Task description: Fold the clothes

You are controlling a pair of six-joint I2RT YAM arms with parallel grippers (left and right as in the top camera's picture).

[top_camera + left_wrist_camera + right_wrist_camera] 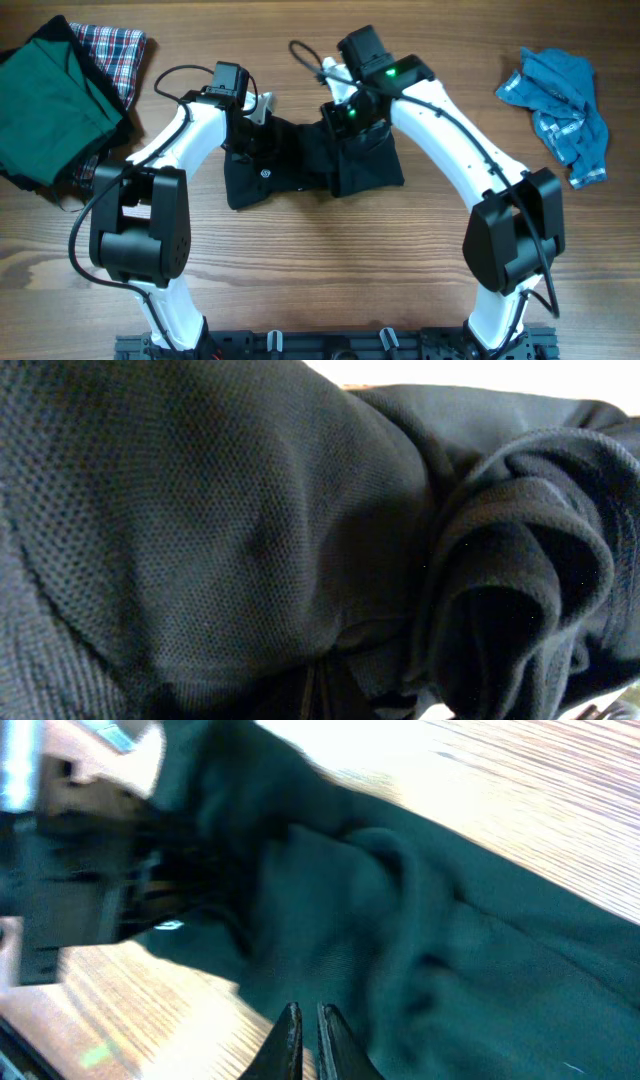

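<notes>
Probably robot lab: two arms (140, 225) on black rail (330, 345), wood-grain table (300, 280), strewn garments (560, 105).

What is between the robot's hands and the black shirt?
Nothing visible. The left gripper sits right on the black shirt itself, and the right gripper is moving above it.

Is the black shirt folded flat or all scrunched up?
Scrunched up. The black shirt is a lumpy heap on the table, with deep wrinkles in both wrist views.
</notes>
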